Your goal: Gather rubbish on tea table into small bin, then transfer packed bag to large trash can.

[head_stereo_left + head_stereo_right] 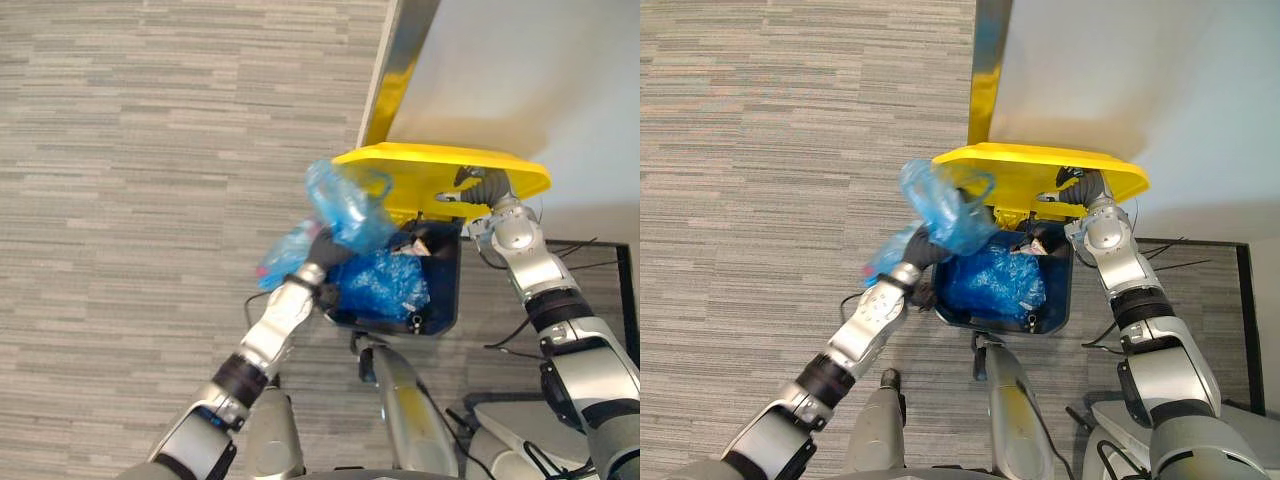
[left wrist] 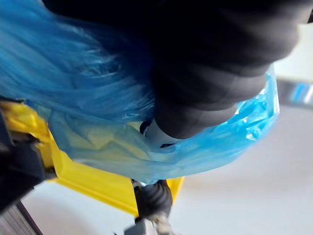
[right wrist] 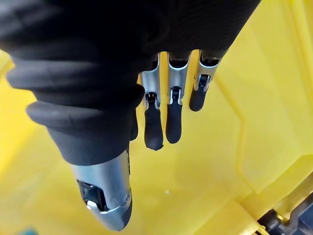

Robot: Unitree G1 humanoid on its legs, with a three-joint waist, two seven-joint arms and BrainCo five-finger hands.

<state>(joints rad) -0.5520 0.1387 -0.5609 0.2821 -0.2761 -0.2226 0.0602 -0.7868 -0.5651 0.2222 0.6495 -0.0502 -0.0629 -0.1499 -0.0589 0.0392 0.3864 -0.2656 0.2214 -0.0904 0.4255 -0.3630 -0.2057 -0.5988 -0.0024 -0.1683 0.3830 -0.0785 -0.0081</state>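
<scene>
Over the open can: the blue bag (image 1: 345,210) hung at your left hand (image 1: 322,250). Its upper part was above the rim of the large trash can (image 1: 447,300), and its lower end trailed out over the carpet (image 1: 150,150).
Left hand: its grip was buried in the blue plastic, so you could not tell how it was closed on the bag.
Right hand: your right hand (image 3: 168,115) lay with straight, relaxed fingers against the yellow lid (image 1: 440,165), curled round nothing. It seemed to be propping the lid up.
Can: it stood open beneath the lid, with a blue liner (image 1: 385,280) showing inside.
Step in hand: by my reading, you were dropping the packed bag into the large can.
Doing it well: you needed to bring the whole bag inward until the trailing end cleared the rim, then lower it before letting go. The lid had to stay propped until the bag was down, because a lid that slipped would have caught the plastic.
Hard to make out: a small dark-and-pale object (image 1: 420,245) lay in the can's far corner, and I could not name it. The bag's contents showed as nothing more than a pink blur in its lower end. The can's far rim lay partly behind the bag.
</scene>
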